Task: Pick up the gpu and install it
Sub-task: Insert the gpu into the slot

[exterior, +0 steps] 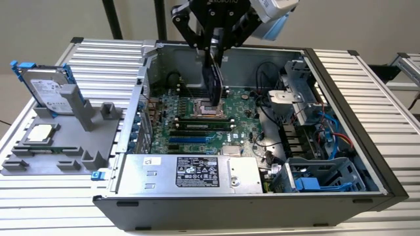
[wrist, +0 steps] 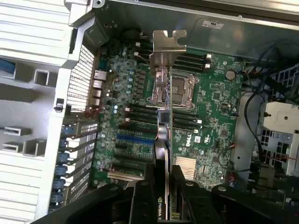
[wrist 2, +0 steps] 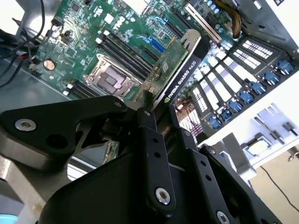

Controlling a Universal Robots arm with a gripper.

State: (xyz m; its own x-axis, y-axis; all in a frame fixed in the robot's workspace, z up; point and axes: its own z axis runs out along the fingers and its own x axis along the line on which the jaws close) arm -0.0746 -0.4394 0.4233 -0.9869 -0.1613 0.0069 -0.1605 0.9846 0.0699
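My gripper [exterior: 215, 49] hangs over the open computer case [exterior: 341, 83], shut on the gpu [exterior: 213, 81]. The gpu is a thin card with a green board on one face and a black cooler on the other. It hangs edge-down above the motherboard [exterior: 190, 130], over the processor socket area. The second wrist view shows the gpu [wrist 2: 180, 70] reaching out from between the gripper [wrist 2: 156, 109] fingers, black edge toward the camera. The first wrist view has the gpu [wrist: 163, 133] edge-on, its silver bracket [wrist: 167, 46] at the far end, ahead of the gripper [wrist: 166, 172].
A grey fixture [exterior: 59, 147] at the exterior view's left holds a silver hard drive [exterior: 47, 91] with blue tabs and a square processor chip [exterior: 41, 132]. Inside the case are the power supply [exterior: 190, 172], drive cages [exterior: 315, 174] and loose cables [exterior: 328, 132].
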